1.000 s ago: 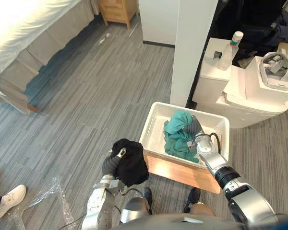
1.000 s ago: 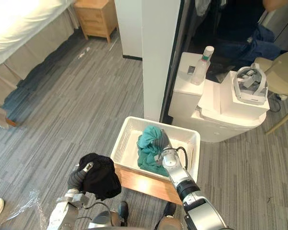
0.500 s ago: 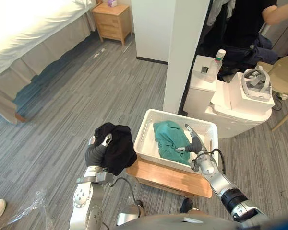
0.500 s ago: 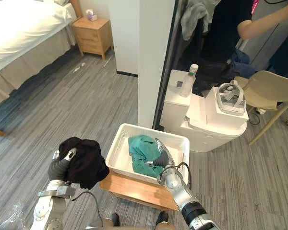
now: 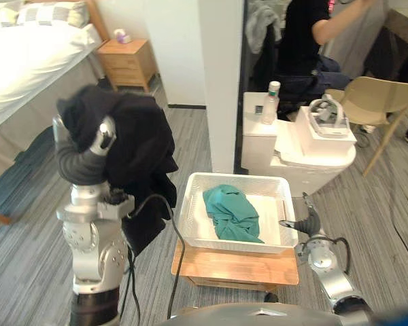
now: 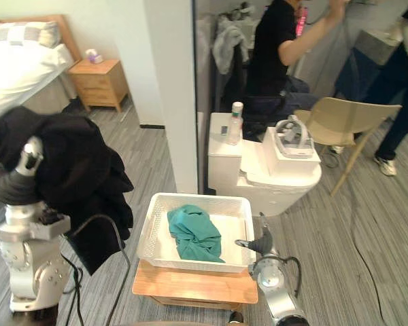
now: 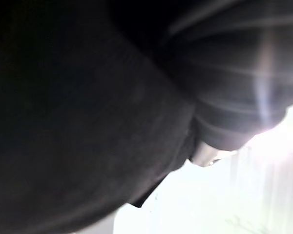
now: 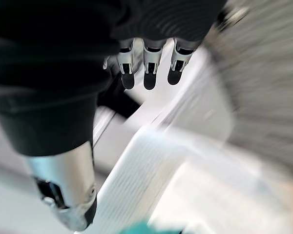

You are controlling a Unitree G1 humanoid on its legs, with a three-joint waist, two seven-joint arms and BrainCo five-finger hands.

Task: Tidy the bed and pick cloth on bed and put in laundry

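In the left eye view, the left robot hand point(image 5: 103, 134) is raised high at the left, well apart from the table point(image 5: 235, 265). The black cloth point(image 5: 139, 153) is draped over it. One silver finger curls into the folds, so the robot hand is closed on the cloth. The cloth's long axis is upright: it is bunched at the top and trails straight down beside the arm. The white basket point(image 5: 190, 212) spans the table from left edge to right edge, leaving a bare strip along the near edge. Inside the basket lies the teal cloth point(image 5: 232, 212), its long axis running from the far left toward the near right corner. The right robot hand point(image 5: 307, 223) sits low, just past the table's right edge beside the basket's rim; we cannot tell whether it touches the rim.

The right eye view repeats this layout, with a bed point(image 6: 17, 71) far off at the left.

In the left wrist view, the black cloth lies close against the dark ribbed cover.

In the right wrist view, the right robot hand's fingers point(image 8: 146, 73) are straight, the thumb is spread wide, and it holds nothing. The basket's mesh wall shows beyond them.
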